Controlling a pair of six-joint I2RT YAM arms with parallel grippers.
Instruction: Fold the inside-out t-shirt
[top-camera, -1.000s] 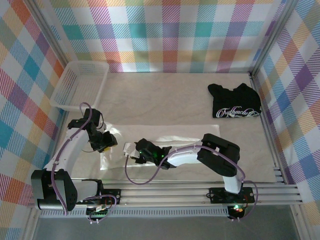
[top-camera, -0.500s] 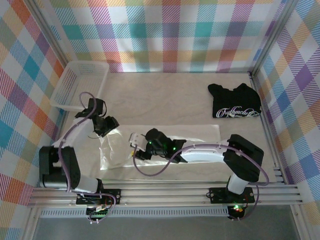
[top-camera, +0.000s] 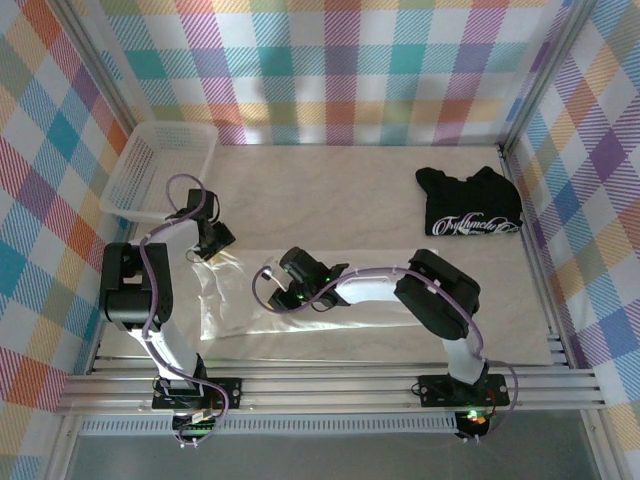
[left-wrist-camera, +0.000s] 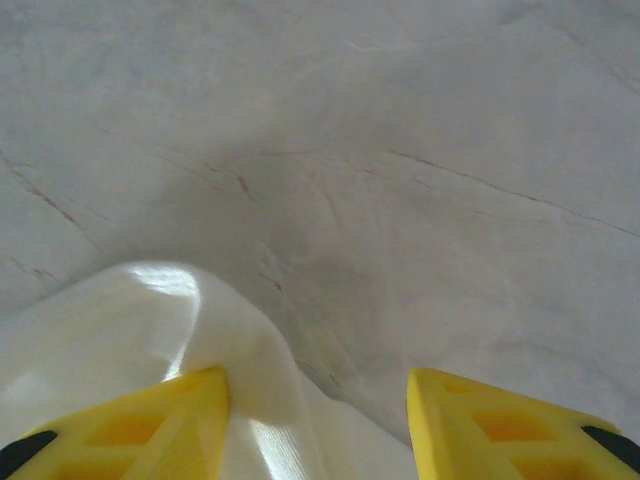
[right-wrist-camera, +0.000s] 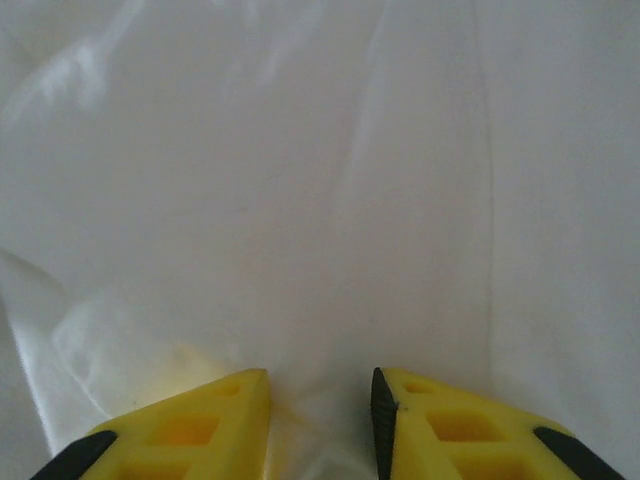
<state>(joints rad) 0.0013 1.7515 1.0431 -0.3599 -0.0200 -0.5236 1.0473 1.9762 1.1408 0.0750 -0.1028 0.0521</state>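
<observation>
Three views are giving us different parts of the scene. From above we are seeing the inside-out t-shirt (top-camera: 232, 308) lying spread flat on the near middle of the table (top-camera: 330, 195). The left gripper (top-camera: 213, 247) is sitting at its far left corner and the right gripper (top-camera: 272, 278) is hovering over its left half. The left wrist camera is showing what the overhead one is not: the left gripper's yellow fingers (left-wrist-camera: 150, 420) are standing well apart. A rounded fold of the shirt is resting against one of them, with bare table beyond. The right wrist camera is looking down on wrinkled white cloth, with its fingers (right-wrist-camera: 200, 430) standing close together over it; we cannot tell whether they are pinching it. Far right, the black t-shirt (top-camera: 470, 205) is lying with its white lettering up, well apart from the white one. Far left, the white basket (top-camera: 160, 175) is sitting by the wall, its lattice floor showing through.
</observation>
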